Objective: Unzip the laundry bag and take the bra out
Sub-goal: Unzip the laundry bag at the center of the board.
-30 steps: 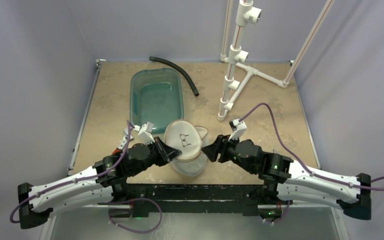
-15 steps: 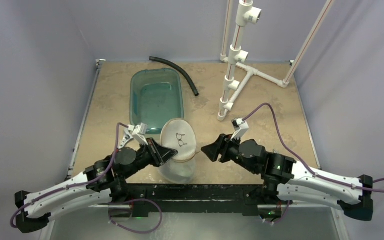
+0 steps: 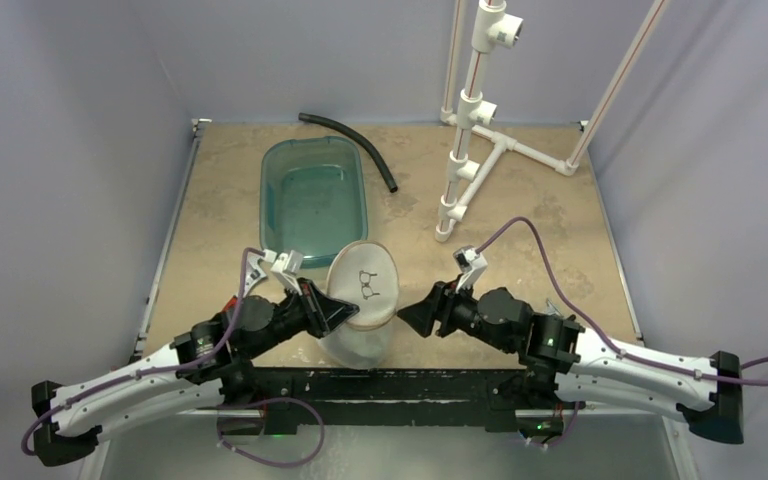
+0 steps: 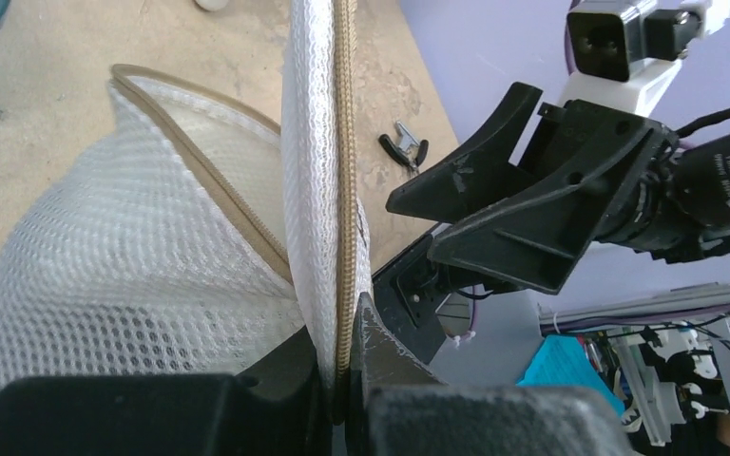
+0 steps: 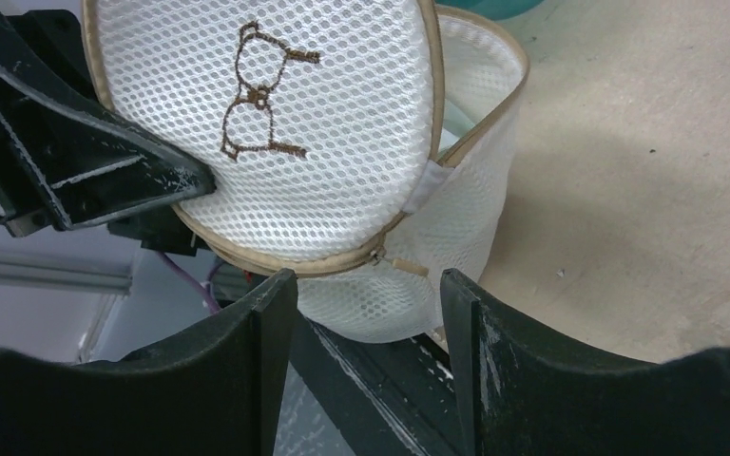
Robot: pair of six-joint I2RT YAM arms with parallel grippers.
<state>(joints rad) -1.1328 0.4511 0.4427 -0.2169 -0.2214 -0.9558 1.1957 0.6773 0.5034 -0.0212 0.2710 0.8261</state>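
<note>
Laundry bag [image 3: 357,342] hangs above the near edge of the counter [image 3: 530,230], lid [image 3: 365,283] partly unzipped. We find the left gripper [image 3: 344,312] clamped on the lid rim and the right gripper [image 3: 409,316] parted, just beside it.

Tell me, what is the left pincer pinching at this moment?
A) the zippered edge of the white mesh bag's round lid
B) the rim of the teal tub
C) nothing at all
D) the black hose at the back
A: in the left wrist view the left pincer is shut on the zippered edge of the lid, which stands up from the white mesh bag.
</note>
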